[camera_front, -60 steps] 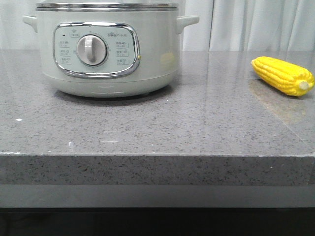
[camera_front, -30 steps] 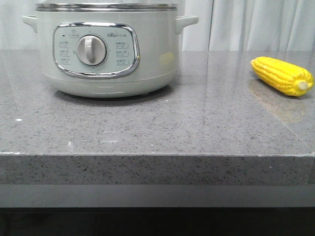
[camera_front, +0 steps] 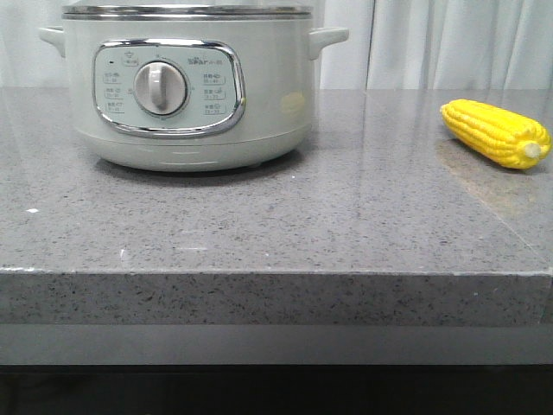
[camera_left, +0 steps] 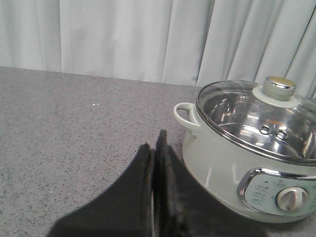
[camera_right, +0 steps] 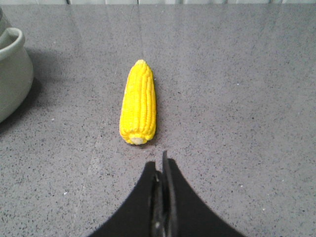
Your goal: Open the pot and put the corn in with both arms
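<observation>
A large round pale mint-white electric pot (camera_front: 186, 91) stands on the left part of the grey speckled stone table (camera_front: 276, 229), toward the back, in front of a pale pleated curtain (camera_front: 449, 43). Its chrome-framed control panel (camera_front: 168, 88) with a round white dial (camera_front: 161, 88) faces the front camera, and a small handle juts from each side. The lid is on: in the left wrist view a metal-rimmed glass lid (camera_left: 256, 118) with a round metal-topped knob (camera_left: 279, 88) sits on the pot (camera_left: 232, 163), and the shiny inner bowl shows through the glass.

The bright yellow corn cob (camera_front: 496, 132), with rows of kernels and a pale stub end, lies on its side on the right part of the table, well apart from the pot. In the front view its stub points to the right and a little toward the camera. Nothing touches it.

Neither arm shows in the front view. In the left wrist view the left pincer (camera_left: 155, 148) is pressed together, its two dark fingers meeting with nothing between them; it hangs above bare table beside the pot, high up and well short of the pot's side handle (camera_left: 186, 113), not touching it. In the right wrist view the right pincer (camera_right: 162, 168) is likewise pressed together and empty. It is held high up, well short of the corn (camera_right: 138, 102), whose pale stub end faces the fingertips; a strip of table shows between them. The edge of the pot (camera_right: 12, 74) and one handle show at the side of that view.
</observation>
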Controlling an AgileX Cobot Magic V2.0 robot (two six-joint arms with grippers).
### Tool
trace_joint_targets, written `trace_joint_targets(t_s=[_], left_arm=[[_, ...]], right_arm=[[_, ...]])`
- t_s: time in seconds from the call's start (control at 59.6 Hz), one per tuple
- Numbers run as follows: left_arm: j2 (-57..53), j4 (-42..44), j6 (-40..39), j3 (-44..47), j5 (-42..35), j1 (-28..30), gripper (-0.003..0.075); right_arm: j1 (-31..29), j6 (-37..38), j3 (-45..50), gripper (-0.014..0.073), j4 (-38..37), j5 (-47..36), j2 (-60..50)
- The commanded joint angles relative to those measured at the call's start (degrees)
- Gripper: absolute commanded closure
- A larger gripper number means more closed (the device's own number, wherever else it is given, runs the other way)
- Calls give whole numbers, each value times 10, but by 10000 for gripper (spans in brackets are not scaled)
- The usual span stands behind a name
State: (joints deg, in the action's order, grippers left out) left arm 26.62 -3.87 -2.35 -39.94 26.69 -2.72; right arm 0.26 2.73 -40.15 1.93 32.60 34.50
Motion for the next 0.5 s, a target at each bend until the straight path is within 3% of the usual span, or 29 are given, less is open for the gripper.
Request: trace_joint_targets(t_s=[0.0, 0.134, 0.235, 0.335, 0.402, 0.486], left_arm=[[8, 5, 0, -17, -39, 3, 741], [8, 48, 0, -17, -39, 3, 740], [8, 66, 0, -17, -39, 3, 717], [8, 66, 0, -17, -39, 3, 575], [8, 66, 0, -17, -41, 3, 429], [8, 66, 0, -17, -41, 3, 260]], right_arm=[[-4, -6, -19, 659, -6, -32, 9], [-4, -6, -19, 647, -6, -24, 10], [-4, -6, -19, 519, -6, -18, 10], [-4, -6, -19, 287, -6, -15, 10], [-4, -6, -19, 117, -6, -15, 10], [-4, -6, -19, -8, -6, -13, 10]])
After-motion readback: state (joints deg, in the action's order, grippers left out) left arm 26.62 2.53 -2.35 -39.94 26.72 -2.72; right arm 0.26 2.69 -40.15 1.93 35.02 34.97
